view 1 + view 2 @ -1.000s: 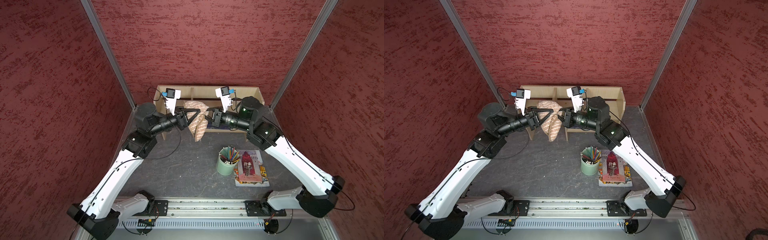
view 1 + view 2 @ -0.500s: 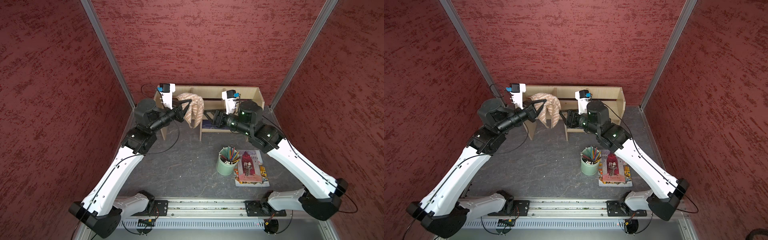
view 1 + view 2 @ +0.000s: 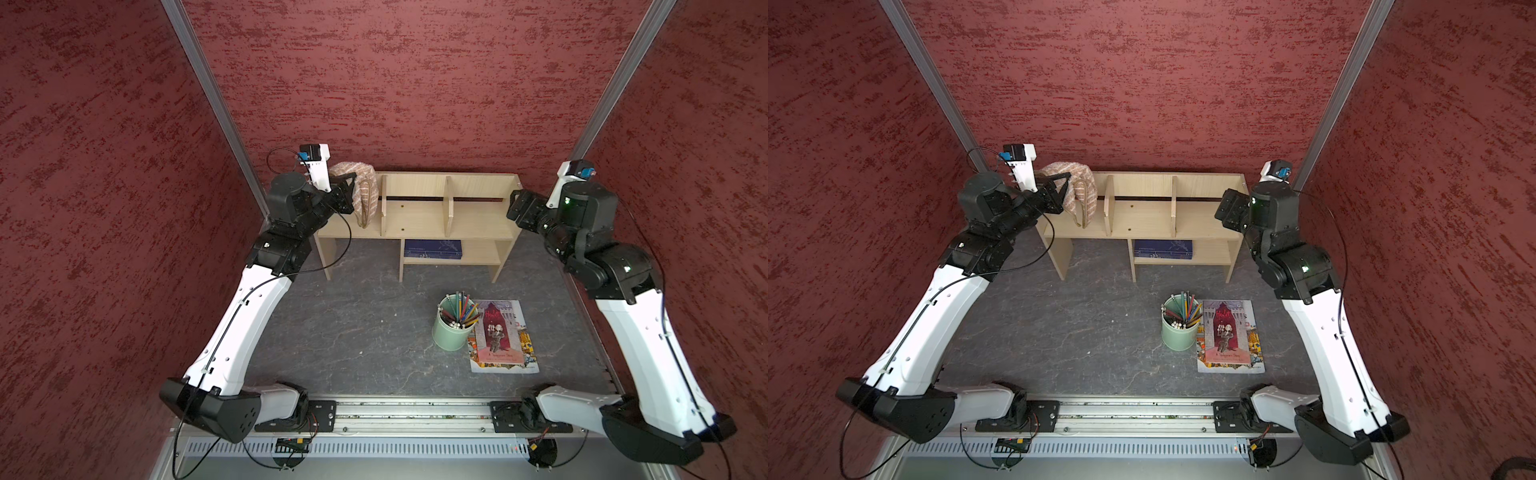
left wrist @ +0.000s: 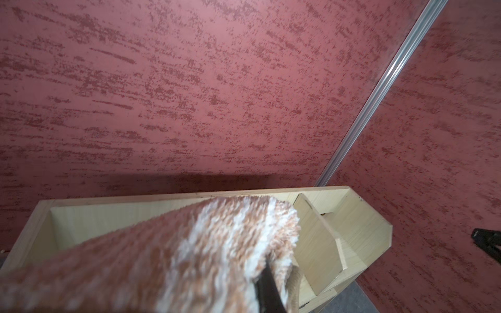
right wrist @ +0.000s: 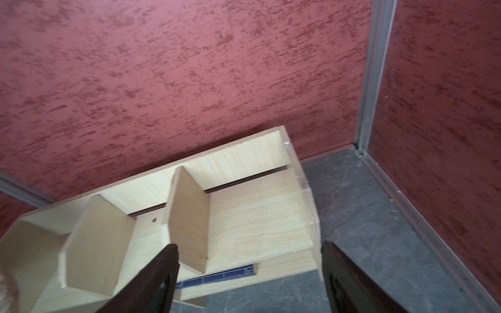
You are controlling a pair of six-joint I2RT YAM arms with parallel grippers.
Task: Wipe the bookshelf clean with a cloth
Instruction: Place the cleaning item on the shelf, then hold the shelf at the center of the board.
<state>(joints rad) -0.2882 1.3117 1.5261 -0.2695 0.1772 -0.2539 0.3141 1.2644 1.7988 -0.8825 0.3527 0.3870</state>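
The left pincer (image 3: 352, 186) pinches the bunched cloth (image 3: 368, 193), which hangs over the left end of the bookshelf (image 3: 419, 218). The bookshelf stands along the far edge of the surface (image 3: 365, 324). The right pincer (image 5: 248, 248) is spread wide and empty, beside the bookshelf's right end.

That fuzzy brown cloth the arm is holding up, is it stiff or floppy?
Probably floppy: the cloth droops in folds from the left gripper over the bookshelf. Its fluffy knit in the left wrist view suggests it is light and unlikely to slip from the shut jaws.
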